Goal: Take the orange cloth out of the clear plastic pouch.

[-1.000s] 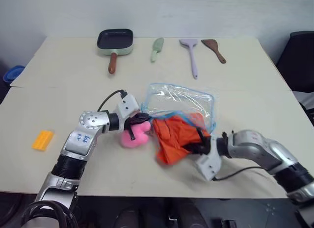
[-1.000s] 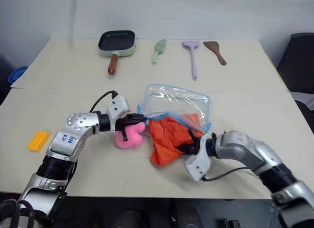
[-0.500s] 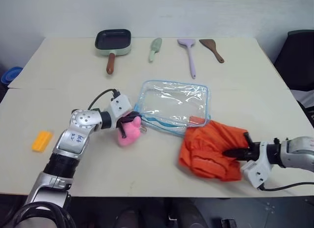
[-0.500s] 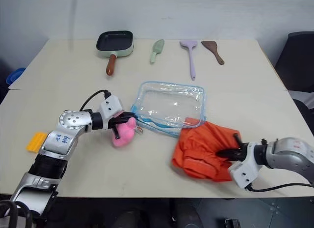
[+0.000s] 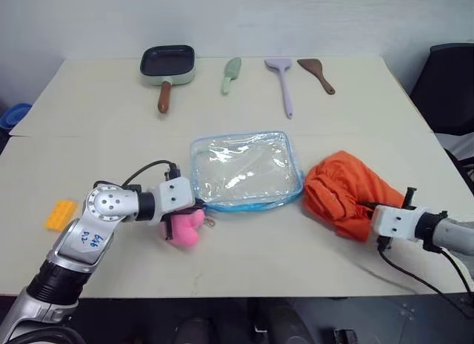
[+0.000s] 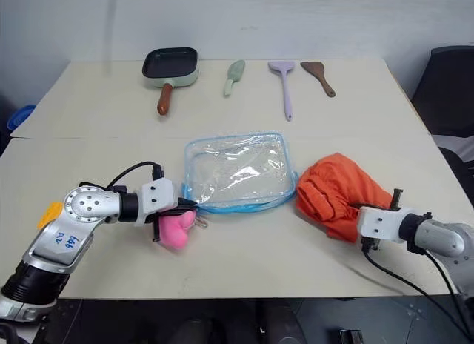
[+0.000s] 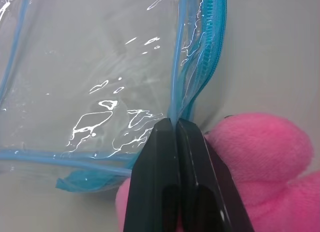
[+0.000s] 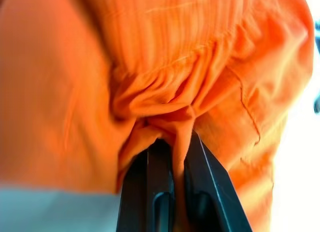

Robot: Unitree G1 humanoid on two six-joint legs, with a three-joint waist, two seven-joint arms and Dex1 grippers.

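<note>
The orange cloth [image 5: 344,196], pinched in the right gripper [image 5: 368,210] jaws, lies fully outside at 3 o'clock of the clear plastic pouch [image 5: 241,171], whose blue edge the left gripper [image 7: 175,137] jaws clamp.

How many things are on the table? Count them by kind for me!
Pan: 1
Cooking utensils (green spatula, purple spatula, brown spatula): 3
Toys (pink plush toy, yellow-orange brick): 2
Clear plastic pouch: 1
Orange cloth: 1
Total: 8
</note>
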